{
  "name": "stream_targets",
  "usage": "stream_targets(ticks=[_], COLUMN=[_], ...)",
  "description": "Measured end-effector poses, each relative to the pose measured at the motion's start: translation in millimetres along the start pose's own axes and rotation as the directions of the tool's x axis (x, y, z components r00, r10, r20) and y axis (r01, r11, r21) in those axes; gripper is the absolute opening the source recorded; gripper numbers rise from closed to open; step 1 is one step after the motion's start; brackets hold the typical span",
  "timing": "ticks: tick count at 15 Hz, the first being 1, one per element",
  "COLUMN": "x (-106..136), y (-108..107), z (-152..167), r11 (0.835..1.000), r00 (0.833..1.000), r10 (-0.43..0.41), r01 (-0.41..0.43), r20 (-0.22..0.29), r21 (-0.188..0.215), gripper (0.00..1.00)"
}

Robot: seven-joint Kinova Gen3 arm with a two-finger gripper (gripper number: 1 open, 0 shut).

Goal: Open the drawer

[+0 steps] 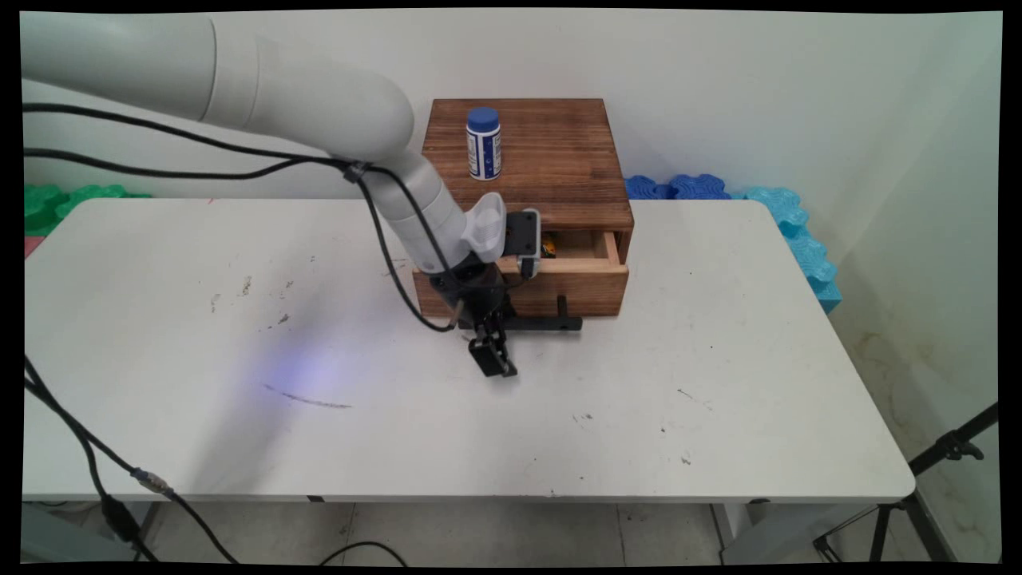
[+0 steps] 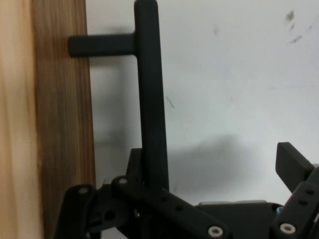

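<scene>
My black two-finger gripper (image 2: 214, 174) has its fingers spread, the left one hooked behind the wooden drawer's black bar handle (image 2: 151, 99), pulling the drawer open.

A black bar handle (image 2: 151, 99) is running upward on a short post from the wooden drawer front (image 2: 62, 139) at the left. The gripper (image 2: 214, 172) is open and pulling it, left finger hooked behind the bar (right finger (image 2: 293, 167) well clear), above the white table (image 2: 239, 74).
</scene>
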Motion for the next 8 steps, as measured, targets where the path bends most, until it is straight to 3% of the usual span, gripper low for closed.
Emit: stream_targets(ticks=[8], x=[-12], y=[25], z=[13], r11=[1.000], r00=[1.000], r10=[0.024], r01=[-0.024], r20=[-0.017], r21=[0.010], gripper=[1.00])
